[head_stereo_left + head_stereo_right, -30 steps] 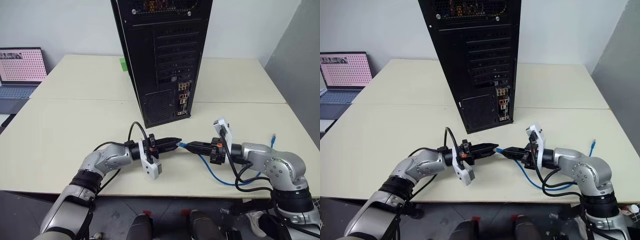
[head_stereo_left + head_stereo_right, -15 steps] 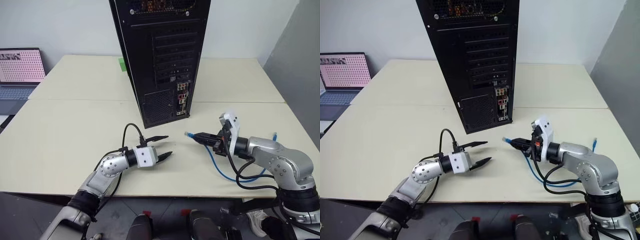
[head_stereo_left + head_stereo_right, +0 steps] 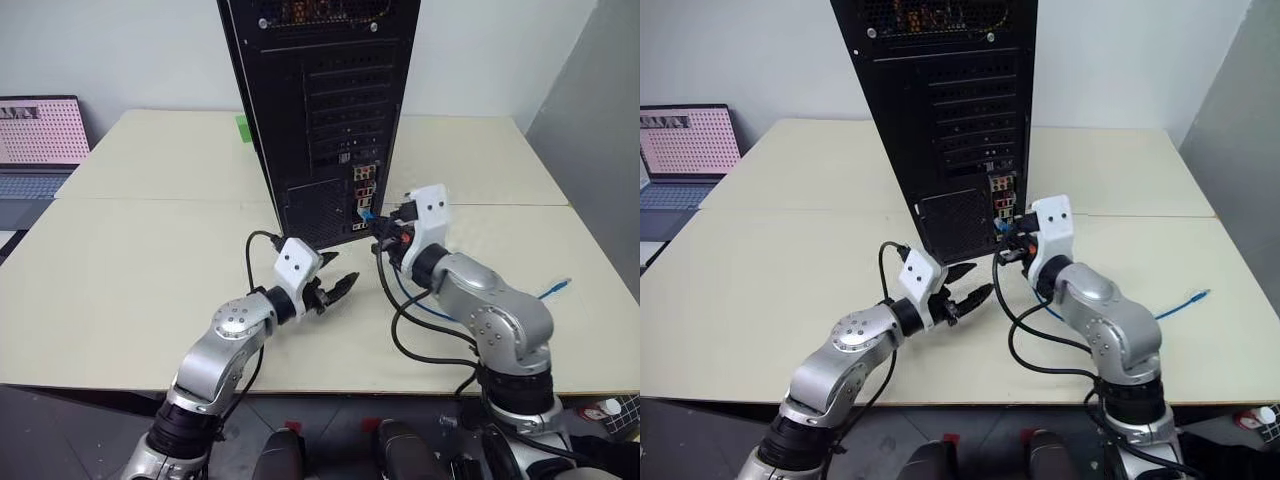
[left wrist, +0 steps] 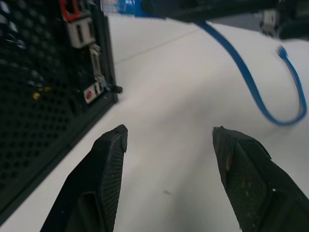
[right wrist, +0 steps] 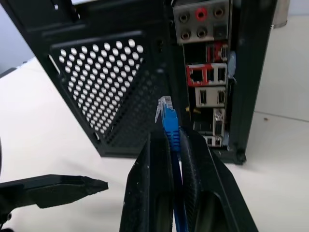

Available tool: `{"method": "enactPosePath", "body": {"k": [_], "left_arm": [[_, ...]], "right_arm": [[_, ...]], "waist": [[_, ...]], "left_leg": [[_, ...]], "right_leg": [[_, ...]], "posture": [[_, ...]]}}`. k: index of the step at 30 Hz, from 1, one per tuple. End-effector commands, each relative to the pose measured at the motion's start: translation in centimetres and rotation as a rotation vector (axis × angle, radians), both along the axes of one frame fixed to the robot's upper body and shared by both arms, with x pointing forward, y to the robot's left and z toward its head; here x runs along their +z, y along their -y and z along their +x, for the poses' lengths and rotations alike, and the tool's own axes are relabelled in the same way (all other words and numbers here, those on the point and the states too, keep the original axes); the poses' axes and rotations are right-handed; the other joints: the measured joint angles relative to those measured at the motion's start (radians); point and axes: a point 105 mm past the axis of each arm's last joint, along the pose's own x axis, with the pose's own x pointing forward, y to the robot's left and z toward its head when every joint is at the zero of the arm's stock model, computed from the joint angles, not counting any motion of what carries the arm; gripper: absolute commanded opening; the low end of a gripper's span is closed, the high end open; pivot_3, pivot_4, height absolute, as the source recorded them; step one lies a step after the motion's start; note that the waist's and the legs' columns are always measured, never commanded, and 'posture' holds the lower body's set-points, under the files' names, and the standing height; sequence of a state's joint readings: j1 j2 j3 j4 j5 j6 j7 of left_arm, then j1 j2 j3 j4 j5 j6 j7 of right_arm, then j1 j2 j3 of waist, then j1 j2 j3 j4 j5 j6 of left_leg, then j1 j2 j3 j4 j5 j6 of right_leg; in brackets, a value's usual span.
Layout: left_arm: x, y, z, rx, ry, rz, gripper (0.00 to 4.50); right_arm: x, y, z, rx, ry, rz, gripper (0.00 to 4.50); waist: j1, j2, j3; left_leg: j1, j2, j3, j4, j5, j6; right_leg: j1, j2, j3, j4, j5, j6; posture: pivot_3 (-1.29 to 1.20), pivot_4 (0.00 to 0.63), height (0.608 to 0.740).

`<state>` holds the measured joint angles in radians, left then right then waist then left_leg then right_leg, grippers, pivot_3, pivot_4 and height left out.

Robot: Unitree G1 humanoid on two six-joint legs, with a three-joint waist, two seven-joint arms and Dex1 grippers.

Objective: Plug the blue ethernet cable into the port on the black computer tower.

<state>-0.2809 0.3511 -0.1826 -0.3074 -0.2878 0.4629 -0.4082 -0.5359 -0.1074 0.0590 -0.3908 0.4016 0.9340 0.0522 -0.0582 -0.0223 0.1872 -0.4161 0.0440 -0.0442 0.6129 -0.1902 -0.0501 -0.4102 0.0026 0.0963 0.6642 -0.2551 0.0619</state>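
While cable-clamped [image 5: 170, 126], laptop [image 3: 40, 135] far left.

Both head views look forward and down at the black computer tower [image 3: 320, 110] at twelve o'clock. Wrist views sit close, sharing its connector cluster [image 5: 206, 82] with them.

The blue ethernet cable [image 5: 171, 126] is no longer gripped at its plug by both grippers above the surface [image 3: 150, 270]. It is now released by the left gripper [image 3: 334, 291], whose fingers are spread apart and which has turned near the base of the black computer tower [image 3: 320, 110]. The plug is carried up and forward by the right gripper [image 5: 173, 145], pinched between its closed fingers, and is now held just before the rear connector cluster, near the port [image 5: 197, 74].
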Motion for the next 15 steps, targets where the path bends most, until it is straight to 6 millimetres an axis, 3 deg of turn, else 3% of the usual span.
{"method": "enactPosePath", "body": {"k": [1, 15], "left_arm": [[2.4, -1.6, 1.4, 0.168, 0.121, -0.026, 2.98], [2.7, -0.8, 1.4, 0.198, 0.134, -0.045, 2.98]], "right_arm": [[1.7, 0.2, 1.0, -0.076, 0.077, 0.016, 0.0], [1.5, -0.4, 2.5, -0.122, 0.09, 0.022, 0.0]], "waist": [[0.0, 0.0, 0.0], [0.0, 0.0, 0.0]], "left_leg": [[0.0, 0.0, 0.0, 0.0, 0.0, 0.0], [0.0, 0.0, 0.0, 0.0, 0.0, 0.0]], "right_leg": [[0.0, 0.0, 0.0, 0.0, 0.0, 0.0], [0.0, 0.0, 0.0, 0.0, 0.0, -0.001]], "posture": [[0.0, 0.15, 0.74], [0.0, 0.15, 0.74]]}}
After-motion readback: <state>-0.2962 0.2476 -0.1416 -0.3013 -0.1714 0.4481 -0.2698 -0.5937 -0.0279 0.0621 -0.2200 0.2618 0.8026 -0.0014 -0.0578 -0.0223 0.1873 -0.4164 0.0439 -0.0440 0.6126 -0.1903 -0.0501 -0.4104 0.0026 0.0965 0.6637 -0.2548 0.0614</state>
